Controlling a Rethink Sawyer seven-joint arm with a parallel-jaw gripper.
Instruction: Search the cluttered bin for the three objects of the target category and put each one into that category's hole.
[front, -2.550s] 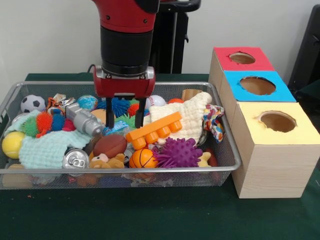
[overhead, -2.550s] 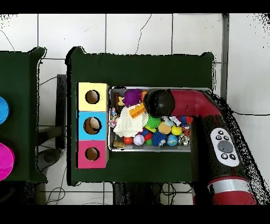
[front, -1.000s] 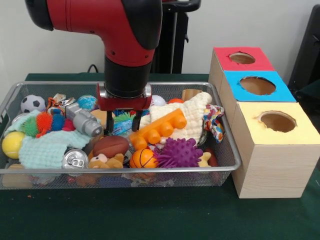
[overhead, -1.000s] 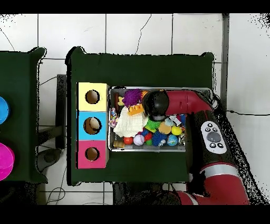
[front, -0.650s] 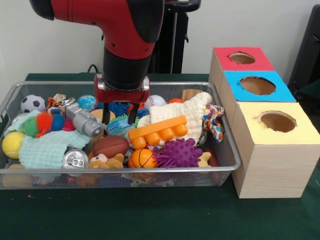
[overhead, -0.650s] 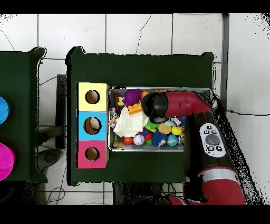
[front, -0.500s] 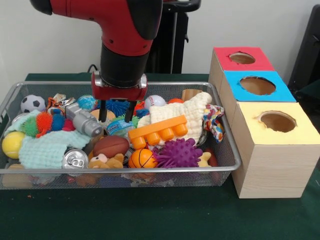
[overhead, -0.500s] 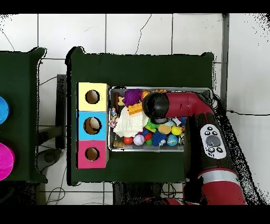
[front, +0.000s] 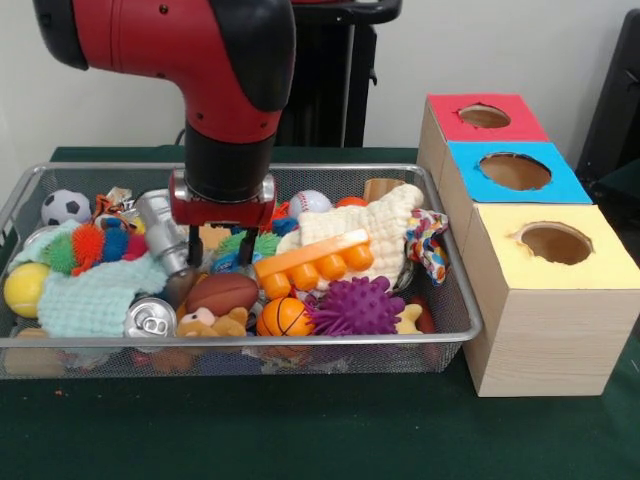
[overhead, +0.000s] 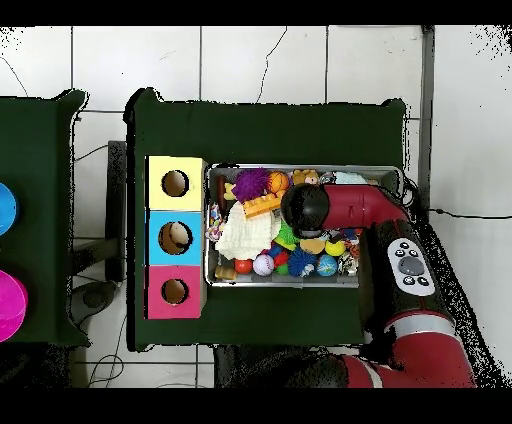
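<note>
The wire mesh bin (front: 240, 341) is full of toys and also shows in the overhead view (overhead: 209, 272). My gripper (front: 218, 252) hangs from the red and black arm (front: 225, 120), open, with its fingers (front: 193, 250) down among the clutter left of the bin's middle. A small blue and white crinkly wrapper (front: 226, 262) shows partly between the fingers. I see another wrapper near the soccer ball. In the overhead view the arm's wrist (overhead: 305, 208) hides the gripper.
Three wooden boxes with holes stand right of the bin: red top (front: 484, 117), blue top (front: 515, 171), yellow top (front: 555, 243). Around the gripper lie a grey toy (front: 163, 228), a brown football (front: 222, 293), an orange block (front: 310, 265) and a silver can (front: 152, 318).
The gripper has moved left in the front view and gone lower into the bin. The grey toy beside the finger on the left in that view has shifted. The gripper stays open.
</note>
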